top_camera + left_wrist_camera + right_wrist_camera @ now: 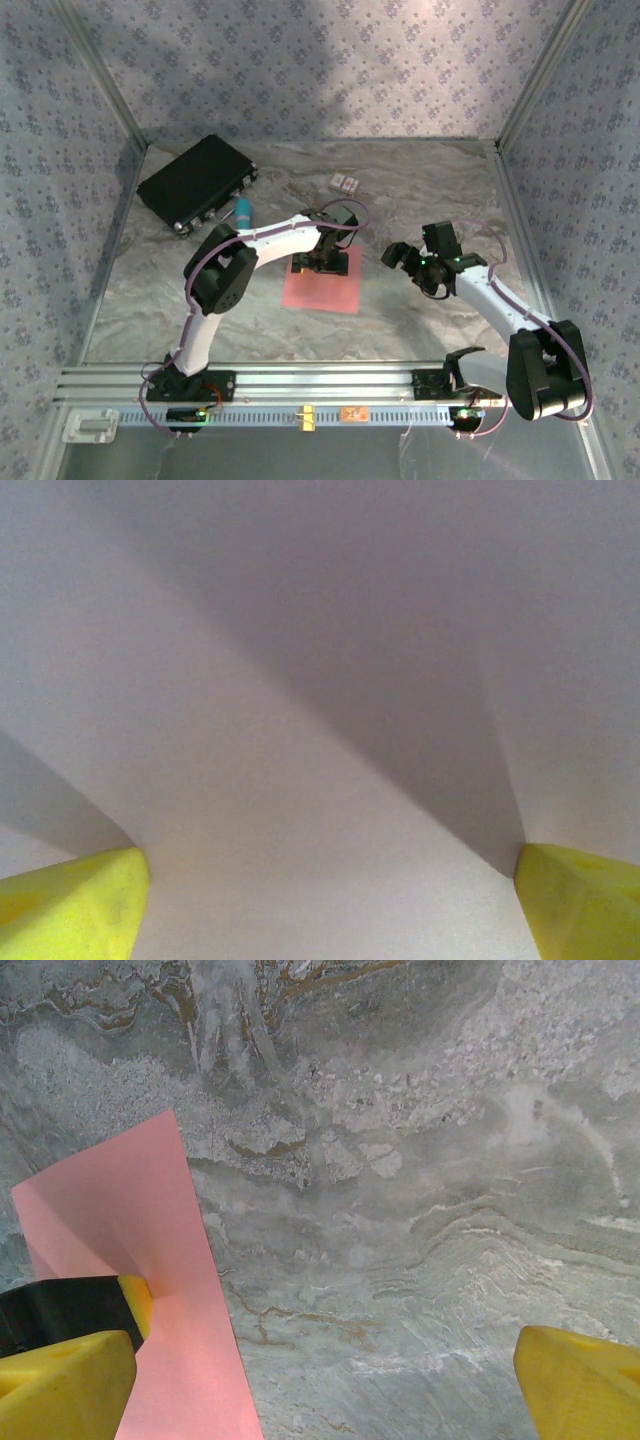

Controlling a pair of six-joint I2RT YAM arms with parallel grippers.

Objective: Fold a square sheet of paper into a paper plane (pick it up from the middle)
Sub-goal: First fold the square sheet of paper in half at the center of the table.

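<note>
Top external | left gripper (322, 262) spread, tips down mid square sheet of paper (325, 292), flat on table (420, 190) | right gripper (403, 256) spread, hovering beside | risk: closing pinch skids thin sheet, creases off-centre

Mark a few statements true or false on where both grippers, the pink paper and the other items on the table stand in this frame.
1. The left gripper sits over the thin salmon-pink square sheet of paper, jaws wide open. True.
2. The right gripper is clamped on the sheet's edge. False: it is open, over the bare marbled table to the right of the sheet.
3. The teal marker lies beside the black rectangular case. True.
4. The tiny patterned card rests on the sheet. False: it lies apart, farther back on the table.
</note>
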